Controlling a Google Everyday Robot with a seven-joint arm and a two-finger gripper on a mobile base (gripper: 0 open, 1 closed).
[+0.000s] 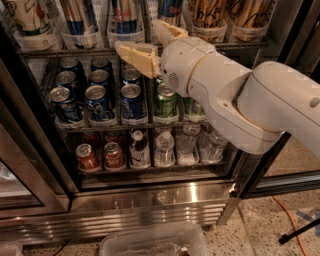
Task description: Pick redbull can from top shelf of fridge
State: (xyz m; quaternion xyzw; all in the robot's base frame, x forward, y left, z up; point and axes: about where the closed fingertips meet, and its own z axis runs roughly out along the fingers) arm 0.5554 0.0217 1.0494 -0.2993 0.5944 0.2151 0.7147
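Several redbull cans stand in clear lane trays on the top shelf [75, 51] of the fridge [150, 200]; I see slim blue-and-silver ones at the left [80, 15], the middle [125, 12] and further right [170, 9], their tops cut off by the frame. My gripper [137, 35] is open and empty, its tan fingers [140, 56] spread in front of the shelf's front edge, just below the middle and right cans. It touches no can. The white arm comes in from the right.
Dark-blue cans [97, 95] and green cans [165, 102] fill the middle rack. Red cans [87, 156] and bottles [164, 147] stand on the lower rack. A black door frame [295, 30] stands at the right. A clear plastic bin [150, 242] and an orange cable [287, 215] lie on the floor.
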